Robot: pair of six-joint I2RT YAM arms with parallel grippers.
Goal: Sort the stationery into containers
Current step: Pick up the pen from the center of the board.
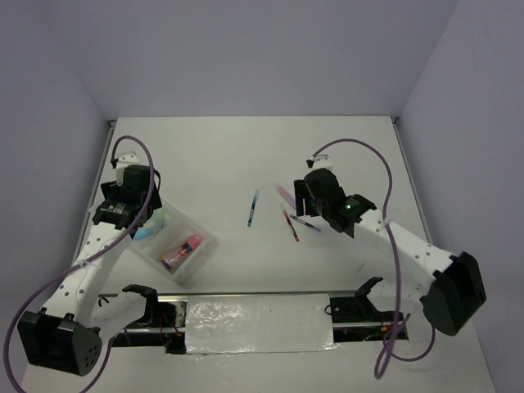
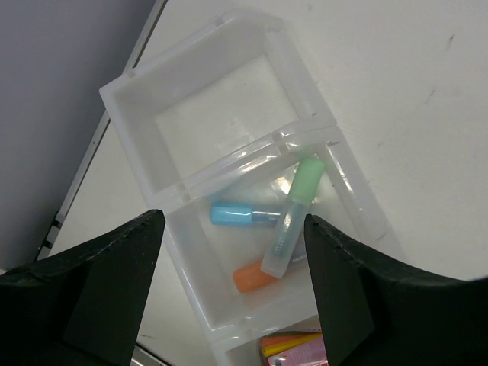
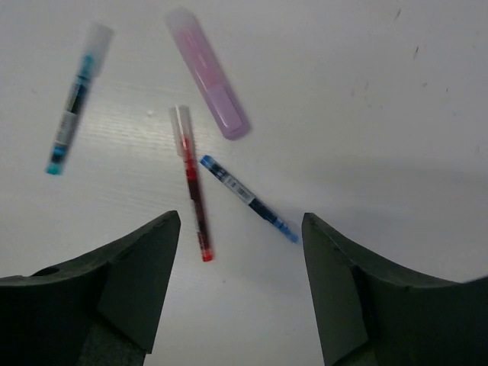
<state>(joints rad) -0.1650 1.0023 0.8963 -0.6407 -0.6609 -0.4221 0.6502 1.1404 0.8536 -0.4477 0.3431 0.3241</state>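
Observation:
The clear three-part tray (image 1: 199, 233) lies at the near left. In the left wrist view its middle compartment holds a blue highlighter (image 2: 236, 214), a green one (image 2: 293, 217) and an orange one (image 2: 255, 277). The far compartment (image 2: 145, 114) is empty. The near one holds the pink tube (image 1: 182, 252). My left gripper (image 2: 232, 221) is open above the middle compartment. My right gripper (image 3: 240, 221) is open and empty above a red pen (image 3: 191, 183) and a dark blue pen (image 3: 248, 198). A purple highlighter (image 3: 210, 76) and a light blue pen (image 3: 72, 110) lie further off.
The light blue pen (image 1: 253, 208) lies alone mid-table, left of the right gripper (image 1: 307, 205). Grey walls close in the table on three sides. A foil-covered strip (image 1: 258, 325) runs along the near edge between the arm bases.

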